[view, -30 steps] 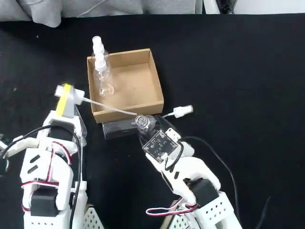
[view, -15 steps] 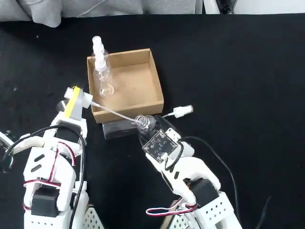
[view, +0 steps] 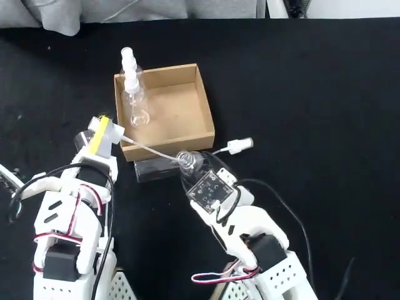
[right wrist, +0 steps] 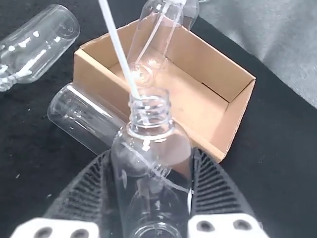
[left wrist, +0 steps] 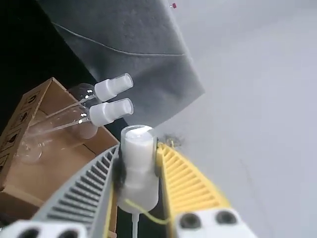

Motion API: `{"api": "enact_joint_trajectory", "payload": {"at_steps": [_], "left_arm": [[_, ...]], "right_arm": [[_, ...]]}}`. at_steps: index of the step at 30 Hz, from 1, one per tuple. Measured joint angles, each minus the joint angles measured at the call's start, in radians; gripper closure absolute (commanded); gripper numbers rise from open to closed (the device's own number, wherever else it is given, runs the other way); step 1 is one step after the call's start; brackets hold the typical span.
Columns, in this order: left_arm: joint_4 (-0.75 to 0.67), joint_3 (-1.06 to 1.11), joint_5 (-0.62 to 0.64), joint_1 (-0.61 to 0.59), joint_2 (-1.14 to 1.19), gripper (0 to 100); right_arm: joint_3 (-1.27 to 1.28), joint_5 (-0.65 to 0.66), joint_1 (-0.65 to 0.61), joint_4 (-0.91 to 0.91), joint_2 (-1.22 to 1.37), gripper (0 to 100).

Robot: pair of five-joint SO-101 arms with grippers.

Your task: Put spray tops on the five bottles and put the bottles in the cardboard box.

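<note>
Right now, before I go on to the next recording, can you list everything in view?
Cardboard box: one, brown, on the table ahead of both arms.
Capped bottles: two, clear with white spray tops, leaning against one wall inside the box.
Held bottle: one, clear, uncapped, in the right gripper.
Loose bottles: two, clear, uncapped, lying on the table, one in front of the box, one beside the left arm.
Held spray top: one, white, in the left gripper, its tube entering the held bottle's neck.
Loose spray top: one, white, on the table right of the box.
Cloth: one, grey, at the table's far edge.
Table: one, black.
Left gripper: closed on the held spray top.
Right gripper: closed on the held bottle.
</note>
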Motion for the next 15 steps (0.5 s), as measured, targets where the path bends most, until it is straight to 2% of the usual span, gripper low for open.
{"api": "enact_joint_trajectory", "payload": {"at_steps": [7,15], "left_arm": [[0.0,0.026,-0.003,0.051,0.002,97],[0.0,0.049,-0.003,0.055,0.0,97]], "right_arm": [[0.0,-0.02,0.0,0.0,0.0,92.9],[0.0,-0.023,-0.02,0.0,0.0,92.9]]}}
